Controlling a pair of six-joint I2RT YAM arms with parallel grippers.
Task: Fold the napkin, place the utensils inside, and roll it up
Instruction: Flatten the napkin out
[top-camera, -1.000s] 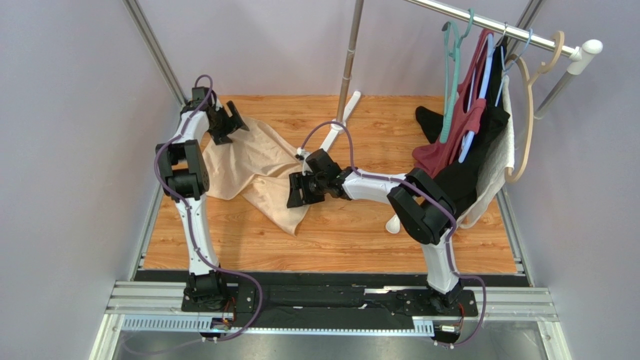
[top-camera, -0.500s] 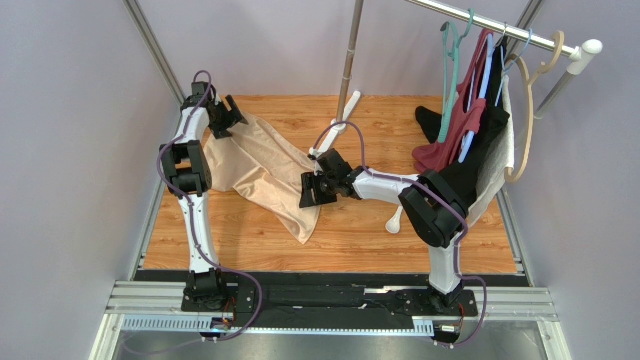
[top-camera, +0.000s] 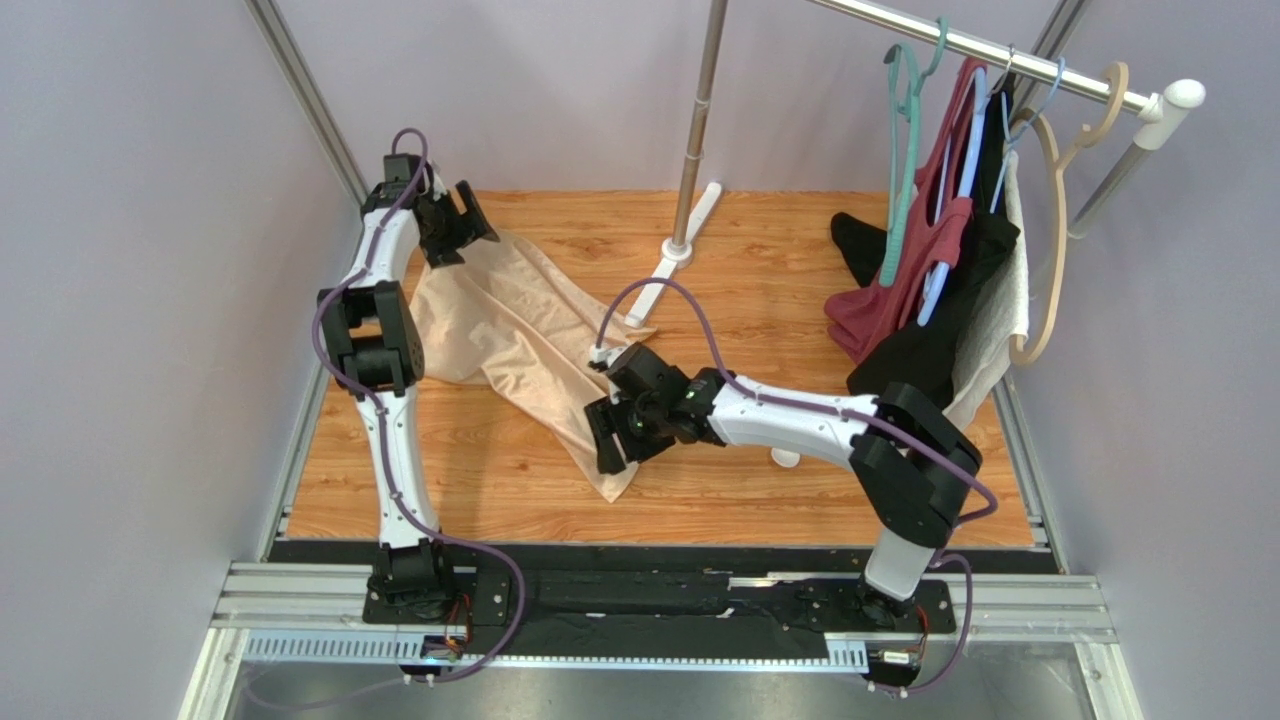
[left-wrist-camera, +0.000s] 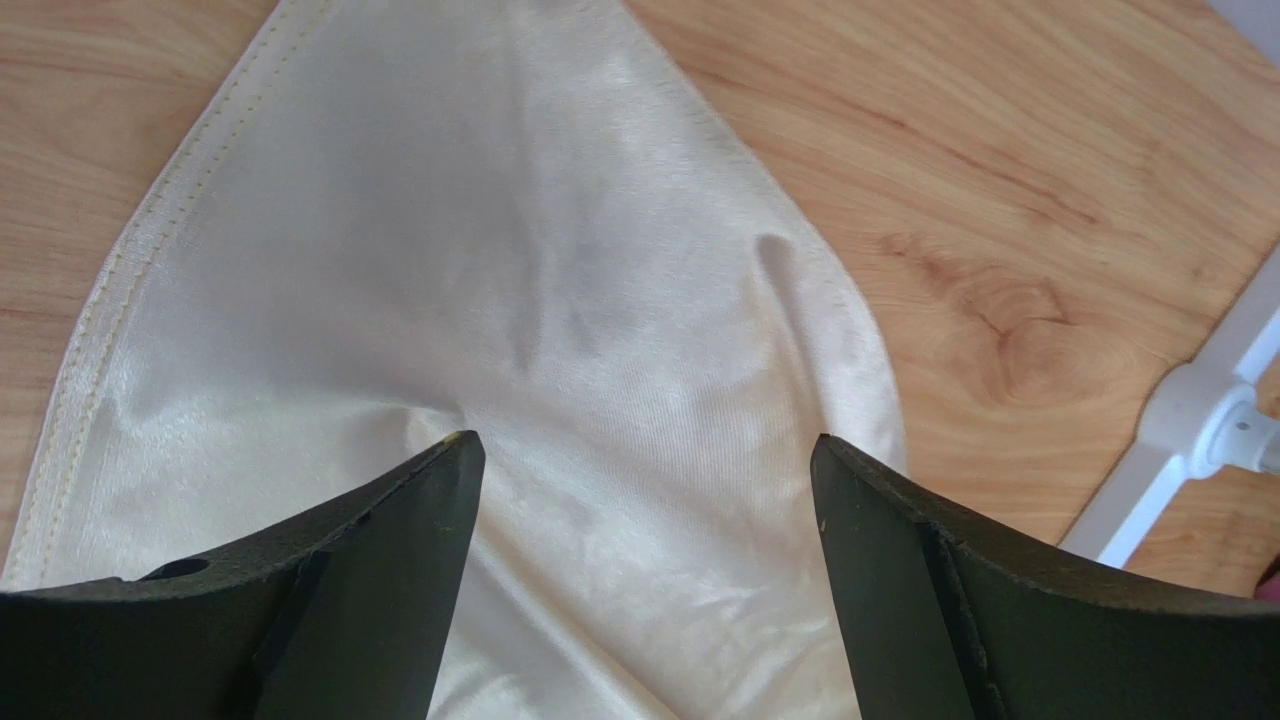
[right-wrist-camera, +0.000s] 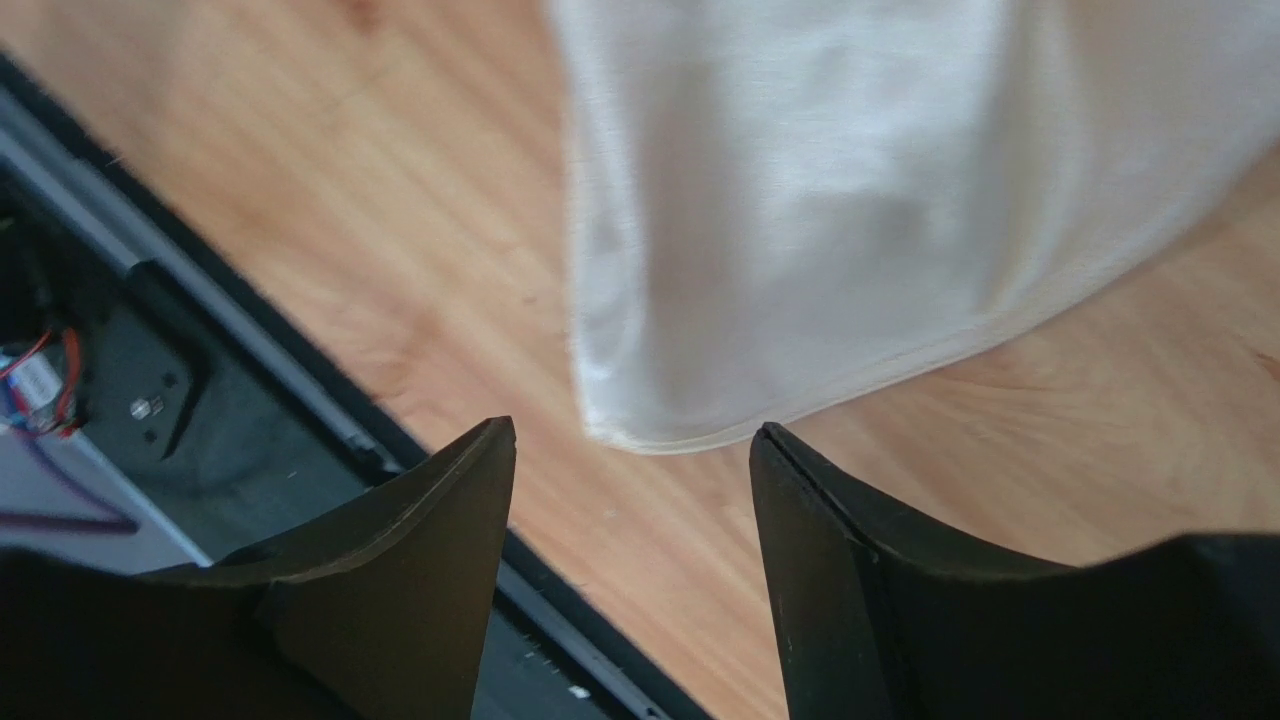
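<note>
The peach-tan napkin (top-camera: 511, 338) lies crumpled on the wooden table, running from the far left toward the near middle. My left gripper (top-camera: 455, 225) hovers open over its far corner; in the left wrist view the fabric (left-wrist-camera: 496, 300) fills the gap between the spread jaws of that gripper (left-wrist-camera: 646, 443), with nothing gripped. My right gripper (top-camera: 610, 435) is open just above the napkin's near corner (right-wrist-camera: 842, 195); bare wood shows between the jaws of the gripper (right-wrist-camera: 631, 435). Only a bit of the white spoon (top-camera: 784, 456) peeks out beside the right forearm.
A metal pole with a long white foot (top-camera: 661, 278) stands at the back middle; the foot (left-wrist-camera: 1202, 435) also shows in the left wrist view. Dark red, black and white garments (top-camera: 932, 300) hang at the right. The black rail (right-wrist-camera: 150, 390) edges the near side.
My right gripper has moved toward the near edge, from over the napkin's right edge to its near corner. The napkin now lies longer and flatter. The left gripper shifted slightly farther back.
</note>
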